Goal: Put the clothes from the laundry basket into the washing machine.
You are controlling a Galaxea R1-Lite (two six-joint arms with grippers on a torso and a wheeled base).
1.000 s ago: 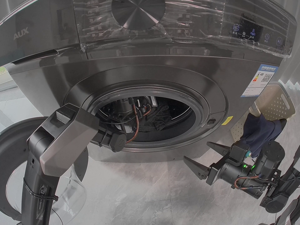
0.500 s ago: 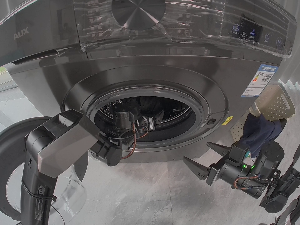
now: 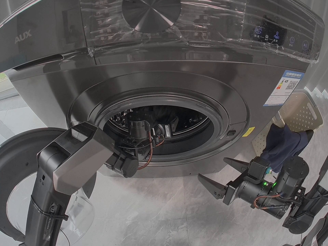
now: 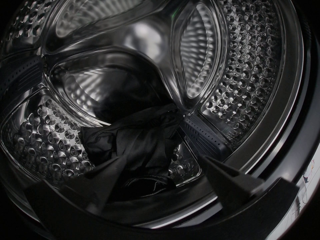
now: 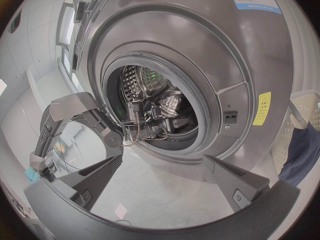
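A black garment (image 4: 140,144) lies crumpled at the bottom of the washing machine's steel drum (image 4: 246,50). My left gripper (image 4: 120,175) hangs open just inside the drum mouth, above and in front of the garment, with nothing held. My left wrist (image 3: 138,127) sits in the round opening (image 3: 225,120). A navy garment (image 3: 283,144) hangs over the rim of the cream laundry basket (image 3: 300,111) to the machine's right. My right gripper (image 3: 212,168) stands open and empty above the floor, left of the basket. From the right wrist, my right gripper (image 5: 161,159) faces the machine.
The machine's round glass door (image 3: 13,175) is swung open to the left, low beside my left arm. Grey tiled floor (image 3: 164,209) spreads in front of the machine. A yellow sticker (image 3: 248,131) and the door latch (image 3: 231,133) sit right of the opening.
My left wrist has pulled back from deep in the drum toward the opening; the dark garment seen beside it a second ago now lies loose in the drum. The right gripper drifted slightly left.
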